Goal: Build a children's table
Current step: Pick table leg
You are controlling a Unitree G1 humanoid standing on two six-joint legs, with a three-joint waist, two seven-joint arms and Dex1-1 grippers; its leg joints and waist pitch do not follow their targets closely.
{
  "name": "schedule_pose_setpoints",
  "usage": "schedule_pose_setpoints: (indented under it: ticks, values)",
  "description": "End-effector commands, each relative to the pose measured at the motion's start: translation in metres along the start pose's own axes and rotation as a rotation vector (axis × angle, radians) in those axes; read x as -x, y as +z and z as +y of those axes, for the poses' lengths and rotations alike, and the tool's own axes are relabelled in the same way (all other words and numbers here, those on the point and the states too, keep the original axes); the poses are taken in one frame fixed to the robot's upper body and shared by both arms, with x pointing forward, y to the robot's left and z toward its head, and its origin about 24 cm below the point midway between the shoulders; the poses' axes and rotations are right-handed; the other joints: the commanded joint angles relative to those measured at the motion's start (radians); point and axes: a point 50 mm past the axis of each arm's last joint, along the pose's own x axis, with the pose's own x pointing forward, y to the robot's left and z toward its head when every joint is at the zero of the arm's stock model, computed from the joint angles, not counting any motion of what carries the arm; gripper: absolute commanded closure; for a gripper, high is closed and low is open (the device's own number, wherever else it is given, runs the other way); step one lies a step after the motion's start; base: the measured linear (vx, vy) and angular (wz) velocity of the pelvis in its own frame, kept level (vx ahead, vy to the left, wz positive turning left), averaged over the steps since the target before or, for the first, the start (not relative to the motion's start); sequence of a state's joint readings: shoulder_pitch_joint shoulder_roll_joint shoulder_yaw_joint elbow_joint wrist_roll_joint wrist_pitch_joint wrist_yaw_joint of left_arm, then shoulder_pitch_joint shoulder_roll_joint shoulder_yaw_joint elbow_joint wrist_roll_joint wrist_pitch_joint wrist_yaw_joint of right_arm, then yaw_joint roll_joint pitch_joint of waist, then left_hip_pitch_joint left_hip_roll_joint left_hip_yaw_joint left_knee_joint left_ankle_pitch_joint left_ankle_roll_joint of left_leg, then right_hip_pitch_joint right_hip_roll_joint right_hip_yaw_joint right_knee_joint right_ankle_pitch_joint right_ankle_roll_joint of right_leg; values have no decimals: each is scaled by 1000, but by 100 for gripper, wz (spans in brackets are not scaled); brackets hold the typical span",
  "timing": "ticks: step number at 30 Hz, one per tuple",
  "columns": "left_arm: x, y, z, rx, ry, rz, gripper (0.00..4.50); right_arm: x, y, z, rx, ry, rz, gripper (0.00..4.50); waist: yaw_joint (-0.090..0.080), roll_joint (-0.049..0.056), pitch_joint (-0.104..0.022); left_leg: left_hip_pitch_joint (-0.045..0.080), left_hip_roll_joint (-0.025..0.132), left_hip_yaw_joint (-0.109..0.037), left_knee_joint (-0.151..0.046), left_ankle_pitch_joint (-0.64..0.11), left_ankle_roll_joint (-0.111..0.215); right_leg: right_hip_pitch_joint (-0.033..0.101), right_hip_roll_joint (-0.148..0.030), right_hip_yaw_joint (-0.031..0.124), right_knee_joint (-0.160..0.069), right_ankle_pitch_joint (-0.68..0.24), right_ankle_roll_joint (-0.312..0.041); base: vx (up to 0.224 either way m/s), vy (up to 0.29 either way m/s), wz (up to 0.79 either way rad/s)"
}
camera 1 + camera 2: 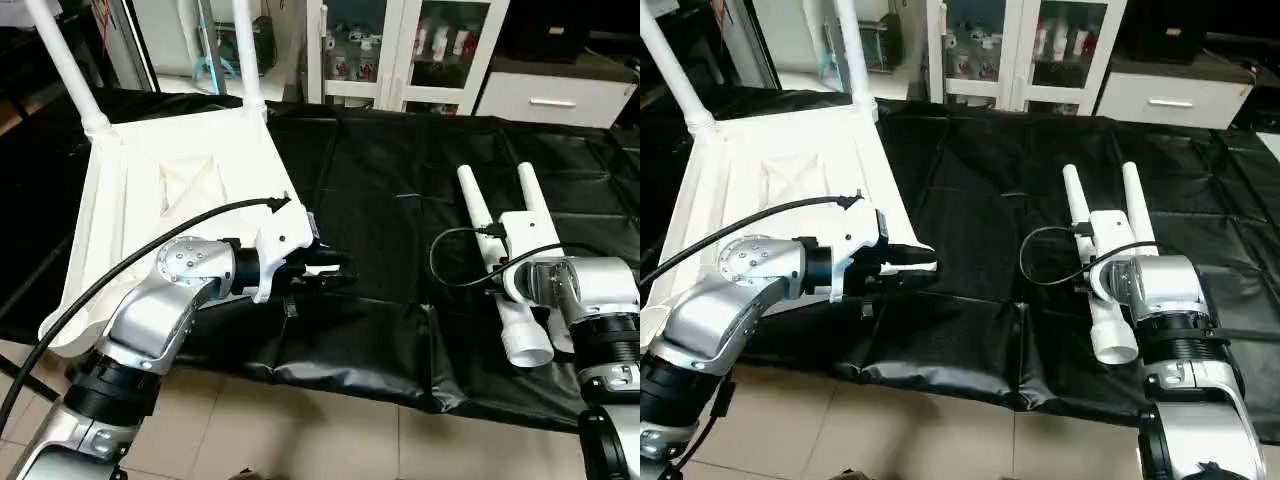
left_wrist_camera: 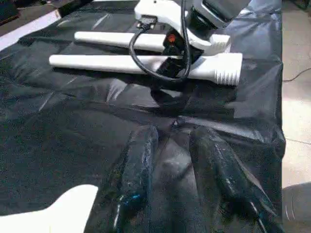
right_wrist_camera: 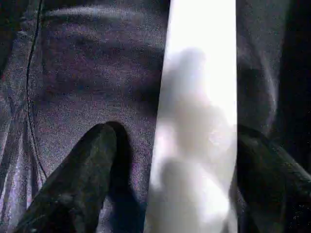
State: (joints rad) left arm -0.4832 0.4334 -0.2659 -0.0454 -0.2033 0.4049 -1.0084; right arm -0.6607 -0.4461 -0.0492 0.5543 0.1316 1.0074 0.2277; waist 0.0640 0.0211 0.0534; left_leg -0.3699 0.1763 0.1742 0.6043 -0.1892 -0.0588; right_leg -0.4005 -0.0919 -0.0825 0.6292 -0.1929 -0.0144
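Legs [image 1: 478,222], two, lie side by side on the black cover [image 1: 380,220]; we see the right gripper [image 3: 170,160] with fingers apart astride one. Left gripper [image 2: 180,170], fingers apart and empty, hovers beside the upturned table [image 1: 170,190].

Even indoor light is being thrown from above, and glare is being carried by the white plastic.

The tabletop [image 1: 170,190] is being washed out so that its ribs are barely being separated, while soft pale sheen is being picked up along the creases of the black sheet [image 1: 400,230]. A shadow is being cast under the two loose legs [image 2: 146,62] in the left wrist view, where the near fingers [image 2: 138,165] are being rendered soft and glossy. In the right wrist view, the leg [image 3: 199,121] is being blown out to white at the top and shaded grey lower down, heavily blurred, and the dark fingers [image 3: 77,184] beside it are being left out of focus and grainy.
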Motion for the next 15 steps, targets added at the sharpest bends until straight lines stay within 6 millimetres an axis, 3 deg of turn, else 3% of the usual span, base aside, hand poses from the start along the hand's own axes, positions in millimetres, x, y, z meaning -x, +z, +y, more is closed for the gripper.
schedule_pose_setpoints:
  ticks: [1,7,8,10,15]
  values:
    - [3,2,0,6,8,5,310,0,2,-4,0,-13,-1,120,4,-16,-69,8,41,-7,-65,-105,5,55,-54,52,-69,-135,-218,0,0,0]
    - [4,0,2,16,39,4,310,2,3,-7,-27,-22,-16,171,5,-22,-70,8,40,-6,-65,-104,0,58,-53,54,-67,-110,-220,0,0,0]
    - [3,1,2,15,42,-1,310,3,3,-8,-33,-17,-15,193,4,-28,-69,7,40,-6,-65,-99,3,58,-53,54,-67,-104,-220,0,0,0]
    - [3,2,3,11,51,-4,310,3,3,-9,-34,-16,-16,209,5,-26,-70,6,40,-6,-64,-91,8,58,-54,54,-66,-99,-223,0,0,0]
    - [3,2,7,7,91,4,310,4,4,-11,-50,-20,-30,252,5,-31,-69,6,40,-5,-63,-87,15,59,-54,54,-66,-103,-224,0,0,0]
